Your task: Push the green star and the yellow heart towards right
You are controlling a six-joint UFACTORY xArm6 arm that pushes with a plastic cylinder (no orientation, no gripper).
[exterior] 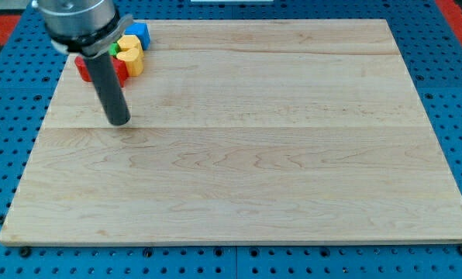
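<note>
The green star [115,47] is far back in the left corner of the counter [239,155], and only a small green bit of it shows, so I cannot be sure of its shape. It sits in a tight bunch of blocks. Going from left to right, there is first a red block [84,68] at the left of the bunch, partly hidden behind the dark rod. Next comes the green bit, then the yellow heart [131,54], which touches the green one on its right side. Another red piece [121,70] peeks out just under the yellow one. A blue block [138,32] sits behind the yellow heart, at the far right of the bunch.

There is no hand that opens or closes here, only a rod, and it holds nothing. My tip [119,121] rests on the wood a little nearer than the bunch. It is close to the blocks but does not touch any of them.
</note>
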